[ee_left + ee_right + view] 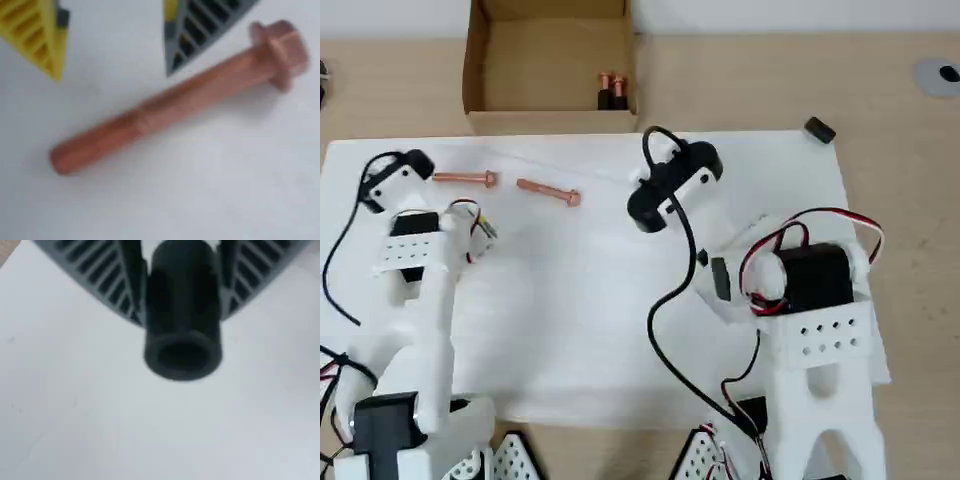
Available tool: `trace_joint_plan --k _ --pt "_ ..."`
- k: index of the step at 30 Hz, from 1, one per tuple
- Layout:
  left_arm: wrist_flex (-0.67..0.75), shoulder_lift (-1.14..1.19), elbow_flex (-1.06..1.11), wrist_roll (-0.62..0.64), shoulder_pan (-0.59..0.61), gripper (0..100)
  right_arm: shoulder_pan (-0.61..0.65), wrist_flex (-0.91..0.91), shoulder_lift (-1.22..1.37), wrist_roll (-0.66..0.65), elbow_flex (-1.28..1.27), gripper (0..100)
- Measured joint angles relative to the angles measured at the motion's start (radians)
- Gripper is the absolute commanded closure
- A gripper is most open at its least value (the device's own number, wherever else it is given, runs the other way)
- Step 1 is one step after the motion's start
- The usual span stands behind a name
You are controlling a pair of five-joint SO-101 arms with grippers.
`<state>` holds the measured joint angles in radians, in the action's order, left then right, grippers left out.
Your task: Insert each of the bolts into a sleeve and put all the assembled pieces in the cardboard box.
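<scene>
The black sleeve [182,355] sits closest, its open end facing out, clamped between the ribbed fingers [115,275] of the right gripper [182,315] above the white sheet [75,415].

The left gripper [114,75] is spread wide, one yellow finger [42,35] and one dark finger [200,27] well apart, and holds nothing. A copper bolt [175,100] lies flat on the sheet under it, its flanged head past the dark finger.

From above, that bolt [465,178] is hidden under the left gripper; two other bolts lie near the sheet's far edge. Beyond the sheet stands the cardboard box [475,70], with two assembled pieces [612,92] upright in one corner. A spare sleeve [819,129] rests on the wooden table [900,180] by the sheet's far corner.
</scene>
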<state>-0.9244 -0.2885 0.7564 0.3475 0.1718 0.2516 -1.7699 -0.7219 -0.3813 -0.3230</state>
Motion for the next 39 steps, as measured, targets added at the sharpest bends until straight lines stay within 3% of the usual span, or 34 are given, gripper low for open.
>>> trace_joint_plan --k 6,8,14,17,27,34,39 --pt "0.000 0.000 0.037 0.143 0.049 85 0.000 -0.005 0.000 0.000 0.000 98.6" --pt "-0.008 0.000 0.037 0.100 0.084 85 0.000 -0.005 0.000 0.000 -0.008 98.6" --pt "-0.078 0.000 0.038 -0.250 0.091 85 0.000 -0.005 0.031 0.000 -0.046 98.6" --pt "-0.138 0.000 0.020 -0.367 0.091 85 0.000 -0.005 0.037 0.000 -0.046 98.6" --pt "-0.342 0.000 -0.147 -0.999 0.103 88 0.000 -0.005 0.037 0.000 -0.046 98.6" --pt "-0.420 0.003 -0.293 -1.254 0.173 88 0.000 -0.005 0.037 0.000 -0.074 98.6" --pt "-0.417 0.035 -0.265 -1.336 0.178 88 0.000 -0.005 0.037 0.000 -0.075 98.6"
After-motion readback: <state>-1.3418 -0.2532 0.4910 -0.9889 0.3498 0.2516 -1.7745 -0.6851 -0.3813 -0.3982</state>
